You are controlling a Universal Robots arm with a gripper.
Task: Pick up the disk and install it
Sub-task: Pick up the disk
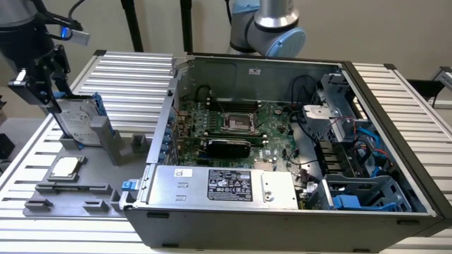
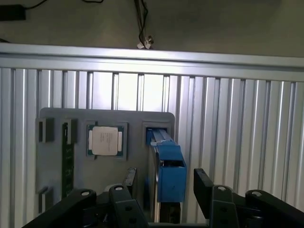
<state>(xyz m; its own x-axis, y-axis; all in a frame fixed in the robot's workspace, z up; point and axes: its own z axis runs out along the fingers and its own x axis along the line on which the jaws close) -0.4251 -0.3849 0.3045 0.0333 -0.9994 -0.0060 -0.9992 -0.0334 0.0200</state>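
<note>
Hand (image 2: 166,184) vertical, facing straight down, jaws wide apart.

On your arm you have a silver-grey metal arm joint (image 1: 276,16), smooth and tubular. Your black two-finger gripper (image 2: 165,178) is built of angular matte links, each hinged on round silver pivot pins (image 2: 219,189). On the wrist beside it sits a small silver box (image 1: 73,35) with a blue glow, and black cables (image 1: 53,20) run to it.
</note>
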